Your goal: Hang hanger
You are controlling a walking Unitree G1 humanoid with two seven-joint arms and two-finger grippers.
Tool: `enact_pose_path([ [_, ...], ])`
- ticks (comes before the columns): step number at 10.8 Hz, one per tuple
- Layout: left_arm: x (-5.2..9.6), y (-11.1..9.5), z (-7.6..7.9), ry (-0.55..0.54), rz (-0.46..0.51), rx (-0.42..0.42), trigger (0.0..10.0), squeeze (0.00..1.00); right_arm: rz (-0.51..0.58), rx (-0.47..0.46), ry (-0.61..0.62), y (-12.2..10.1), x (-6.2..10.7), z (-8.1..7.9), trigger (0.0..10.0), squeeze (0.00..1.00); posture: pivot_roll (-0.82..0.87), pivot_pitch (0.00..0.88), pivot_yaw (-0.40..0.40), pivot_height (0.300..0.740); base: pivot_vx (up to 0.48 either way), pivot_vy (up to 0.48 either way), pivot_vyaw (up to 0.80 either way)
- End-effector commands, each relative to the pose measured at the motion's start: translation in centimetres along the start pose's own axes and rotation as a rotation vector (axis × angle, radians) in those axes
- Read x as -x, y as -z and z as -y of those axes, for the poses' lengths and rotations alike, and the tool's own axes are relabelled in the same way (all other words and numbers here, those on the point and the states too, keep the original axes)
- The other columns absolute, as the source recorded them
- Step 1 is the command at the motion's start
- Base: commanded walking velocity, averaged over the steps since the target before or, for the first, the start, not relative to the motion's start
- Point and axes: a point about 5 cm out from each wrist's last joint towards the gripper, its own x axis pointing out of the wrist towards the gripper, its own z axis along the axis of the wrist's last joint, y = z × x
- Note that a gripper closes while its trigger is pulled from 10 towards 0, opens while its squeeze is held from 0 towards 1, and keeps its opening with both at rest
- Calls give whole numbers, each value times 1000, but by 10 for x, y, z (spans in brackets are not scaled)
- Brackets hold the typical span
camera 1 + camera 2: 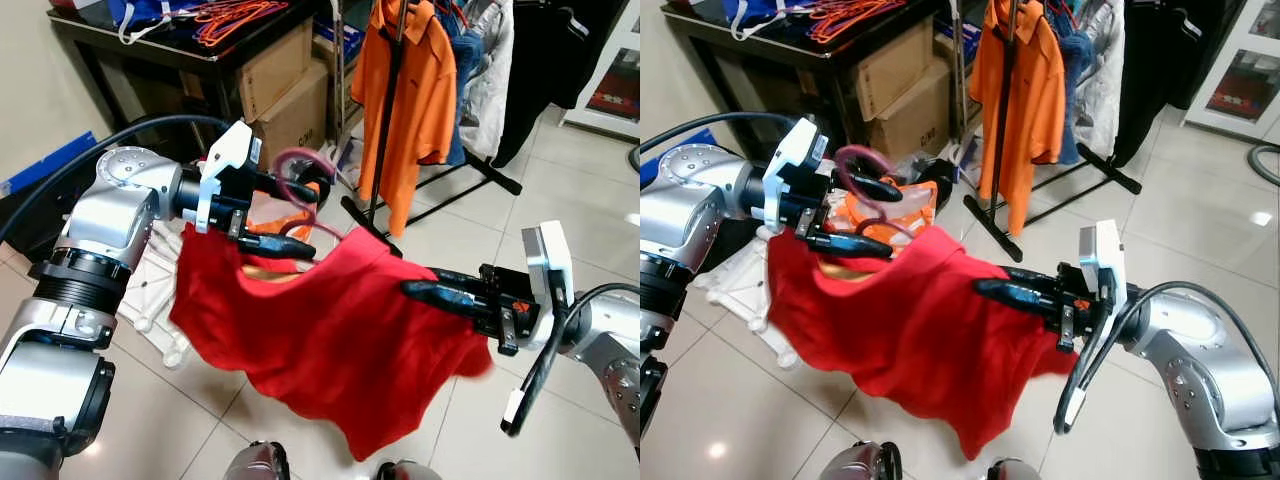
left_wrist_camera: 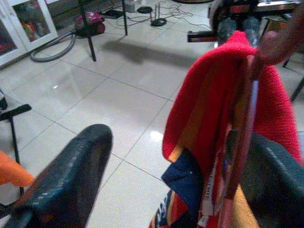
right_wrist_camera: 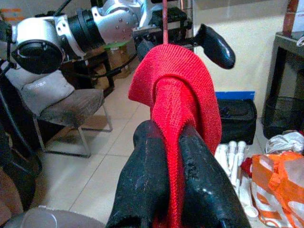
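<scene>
you're mid-carry: the red shirt (image 1: 330,340) on its pink hanger (image 1: 300,170) is held up by your right gripper, not yet hung.

the shirt sags in the air over the tiled floor (image 1: 560,230), well short of the clothes rack (image 1: 390,110) where the orange shirt (image 1: 410,90) hangs. your left gripper (image 1: 285,215) has its fingers spread around the hanger neck at the collar, hook rising above them. your right gripper (image 3: 175,156) is pressed together on a fold of the shirt's shoulder. next, i'd judge, you step toward the rack and lift the hook to its rail.
</scene>
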Motion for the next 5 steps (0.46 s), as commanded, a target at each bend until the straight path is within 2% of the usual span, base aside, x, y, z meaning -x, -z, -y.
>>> enact_pose_path([
  [1, 0, -6, -1, 13, -6, -26, 0, 0, 18, 52, -48, -11, -2, -3, 0, 0, -140, 66, 94, 740, 0, 0, 0],
  [5, -1, -7, 9, 113, -8, -23, 0, 0, -29, 49, -8, -6, 6, 3, 0, 0, -148, 64, 94, 740, 0, 0, 0],
])
